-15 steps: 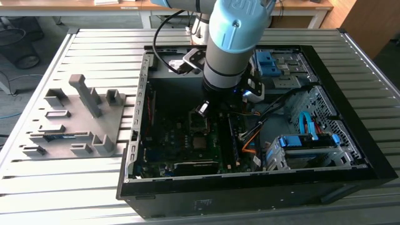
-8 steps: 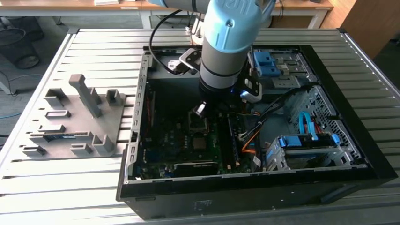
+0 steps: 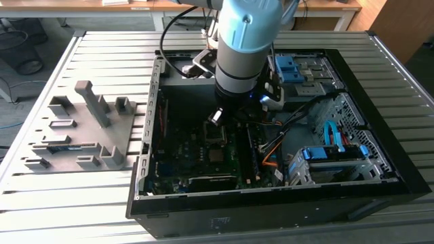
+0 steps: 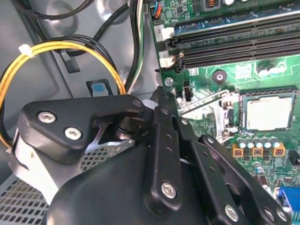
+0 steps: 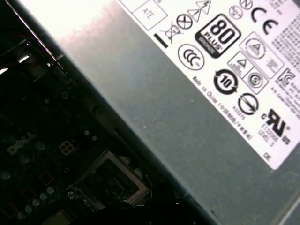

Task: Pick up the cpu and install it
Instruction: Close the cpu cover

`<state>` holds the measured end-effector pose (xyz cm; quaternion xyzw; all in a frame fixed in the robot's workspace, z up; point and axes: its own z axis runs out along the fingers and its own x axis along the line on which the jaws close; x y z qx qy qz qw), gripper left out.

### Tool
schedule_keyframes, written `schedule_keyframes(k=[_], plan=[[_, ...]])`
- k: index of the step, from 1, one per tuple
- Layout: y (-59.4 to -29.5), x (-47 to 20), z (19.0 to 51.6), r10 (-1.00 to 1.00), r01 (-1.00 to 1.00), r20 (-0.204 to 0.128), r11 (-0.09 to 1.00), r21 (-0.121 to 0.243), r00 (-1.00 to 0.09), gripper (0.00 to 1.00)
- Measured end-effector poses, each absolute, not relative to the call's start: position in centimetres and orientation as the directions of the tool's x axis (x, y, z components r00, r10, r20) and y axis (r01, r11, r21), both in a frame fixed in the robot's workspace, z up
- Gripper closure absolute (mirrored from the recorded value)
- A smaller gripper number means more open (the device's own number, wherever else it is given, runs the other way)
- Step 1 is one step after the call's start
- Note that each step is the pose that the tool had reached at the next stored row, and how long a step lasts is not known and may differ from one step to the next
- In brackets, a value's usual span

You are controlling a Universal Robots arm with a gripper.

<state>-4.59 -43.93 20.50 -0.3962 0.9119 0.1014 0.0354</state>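
Note:
The cpu (image 4: 269, 115), a small square chip with a silvery face, lies flat inside the socket frame on the green motherboard (image 4: 234, 70) in the second wrist view. My gripper (image 4: 159, 105) shows there as black linkages hovering to one side of the socket, apart from the chip. From the exterior view the gripper (image 3: 217, 116) hangs inside the open computer case, just above the socket area (image 3: 215, 134) of the board. In the first wrist view the socket (image 5: 110, 180) looks dark and its contents cannot be made out.
The grey power-supply box (image 5: 197, 93) with a white label sits close beside the wrist. Yellow and black cables (image 4: 70, 47) run along the case wall. Blue drive caddies (image 3: 332, 152) fill the case's side toward the exterior view's right. A grey parts fixture (image 3: 81, 132) stands outside the case.

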Motion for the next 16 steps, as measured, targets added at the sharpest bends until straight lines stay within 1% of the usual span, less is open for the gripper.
schedule_keyframes(k=[16], plan=[[-43.94, -5.19, 21.08, -0.719, -0.735, -0.150, 0.661, 0.151, -0.678, 0.90]])
